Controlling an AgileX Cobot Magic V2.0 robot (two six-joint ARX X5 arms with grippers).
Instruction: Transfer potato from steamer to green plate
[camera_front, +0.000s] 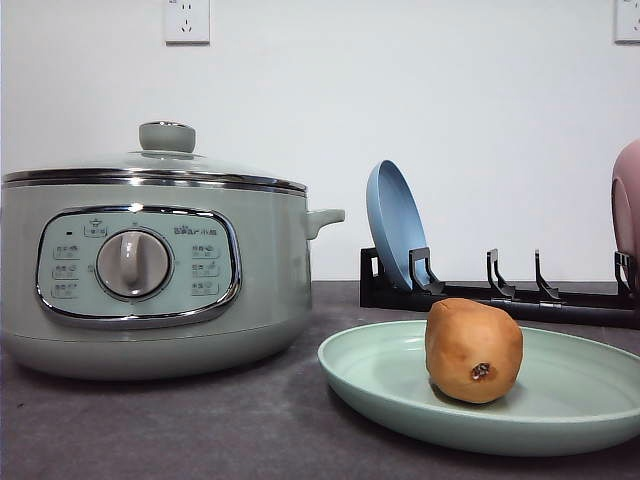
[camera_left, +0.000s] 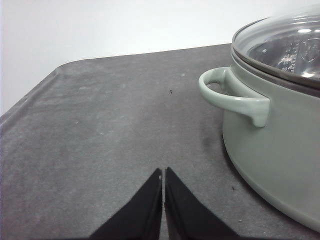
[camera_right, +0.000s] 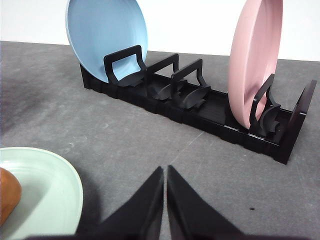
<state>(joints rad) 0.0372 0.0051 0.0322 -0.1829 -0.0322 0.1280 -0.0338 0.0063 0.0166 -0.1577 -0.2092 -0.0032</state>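
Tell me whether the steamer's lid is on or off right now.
On. The glass lid sits flat on the steamer, its green knob upright on top; the left wrist view shows the glass seated inside the chrome rim.

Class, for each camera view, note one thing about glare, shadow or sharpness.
Front view: the potato throws a soft shadow onto the green plate. Left wrist view: bright glare spots on the steamer lid. Right wrist view: the dish rack is sharp and evenly lit.

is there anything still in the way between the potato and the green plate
Nothing visible. The potato already sits on the green plate, beside the steamer with its lid on. Both end effectors, left and right, are shut and empty.
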